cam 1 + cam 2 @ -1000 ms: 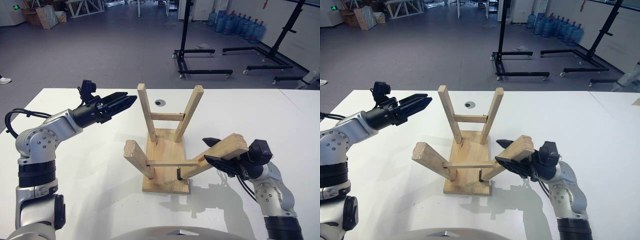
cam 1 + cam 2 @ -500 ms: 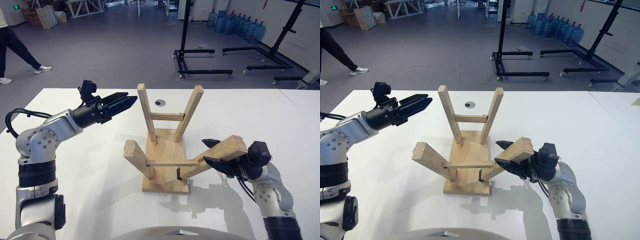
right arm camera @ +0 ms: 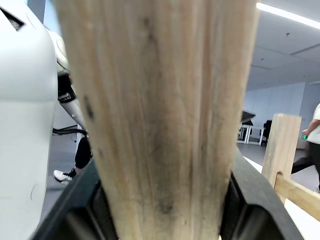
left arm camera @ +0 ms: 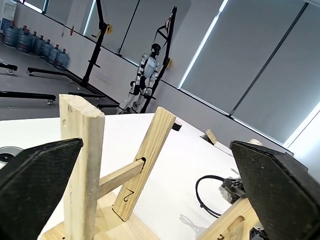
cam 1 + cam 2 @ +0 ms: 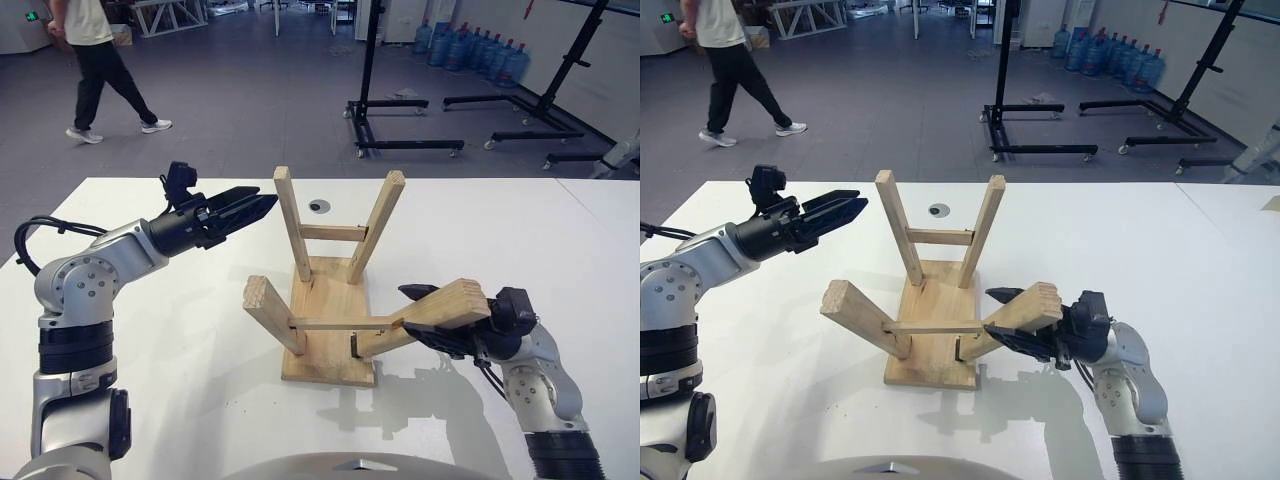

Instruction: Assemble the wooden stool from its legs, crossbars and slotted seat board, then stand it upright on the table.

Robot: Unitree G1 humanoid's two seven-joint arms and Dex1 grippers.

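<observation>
Right gripper point(image 5: 411, 310) clamps the tilted near leg point(image 5: 455, 300), not yet seated in the seat board point(image 5: 328, 352); next, lever it upright. Left gripper point(image 5: 266, 205) hangs open.

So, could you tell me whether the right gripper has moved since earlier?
Yes: the right gripper, shut on the stool leg, has shifted slightly left, measured against the round hole.

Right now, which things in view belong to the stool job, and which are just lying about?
Job: seat board, far legs, far crossbar, near legs, near crossbar; right pincer, shut on the near right leg; left pincer, open.
Lying about: black wheeled stands, water bottles, round table hole.
</observation>
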